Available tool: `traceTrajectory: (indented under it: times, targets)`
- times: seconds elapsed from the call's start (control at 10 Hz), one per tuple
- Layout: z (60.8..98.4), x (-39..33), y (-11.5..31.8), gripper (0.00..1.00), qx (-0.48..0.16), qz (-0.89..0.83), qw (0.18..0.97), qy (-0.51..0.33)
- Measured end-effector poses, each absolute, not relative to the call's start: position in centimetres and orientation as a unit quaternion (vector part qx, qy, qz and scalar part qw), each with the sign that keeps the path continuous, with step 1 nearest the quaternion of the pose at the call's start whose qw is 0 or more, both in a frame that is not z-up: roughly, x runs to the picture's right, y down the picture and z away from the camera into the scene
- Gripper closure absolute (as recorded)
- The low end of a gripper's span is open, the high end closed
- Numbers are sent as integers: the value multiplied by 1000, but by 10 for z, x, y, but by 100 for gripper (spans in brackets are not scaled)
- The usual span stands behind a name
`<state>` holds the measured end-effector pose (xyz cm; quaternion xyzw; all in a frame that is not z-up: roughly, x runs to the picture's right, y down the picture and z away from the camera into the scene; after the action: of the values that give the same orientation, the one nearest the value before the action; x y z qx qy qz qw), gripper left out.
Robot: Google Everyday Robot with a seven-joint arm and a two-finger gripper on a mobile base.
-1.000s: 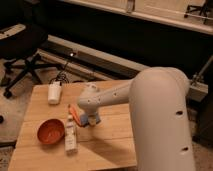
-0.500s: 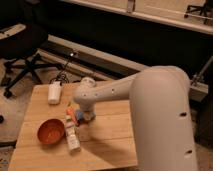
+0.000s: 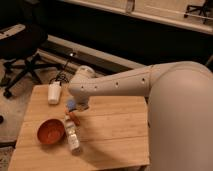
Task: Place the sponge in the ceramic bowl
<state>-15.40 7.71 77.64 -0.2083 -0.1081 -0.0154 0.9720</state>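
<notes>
The orange-red ceramic bowl (image 3: 51, 132) sits near the front left of the wooden table (image 3: 115, 135). A small blue sponge (image 3: 71, 104) shows just under the end of my white arm, above and to the right of the bowl. My gripper (image 3: 76, 106) is at that spot, mostly hidden by the arm's wrist, and appears to hold the sponge. A thin orange stick (image 3: 75, 118) lies just below the sponge.
A white bottle (image 3: 72, 134) lies on its side right of the bowl. A white cup (image 3: 54, 93) stands at the table's back left. A black office chair (image 3: 25, 50) is on the floor to the left, and cables trail behind the table.
The arm's end has risen and shifted a little left, carrying the blue sponge with it. The bowl and cup have stayed put, but the bottle has turned a little.
</notes>
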Motion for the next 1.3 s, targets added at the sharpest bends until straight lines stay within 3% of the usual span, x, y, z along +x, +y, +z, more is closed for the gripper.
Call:
traceTrajectory:
  times: [0.6,0.7,1.1,1.3]
  targets:
    - [740,-247,171,54,-295,-143,928,-176]
    - [735,-260,182,51,-307,-162,919,-187]
    - [728,-292,181,20,-310,-197,906,-211]
    - [732,-299,175,20,-306,-199,906,-214]
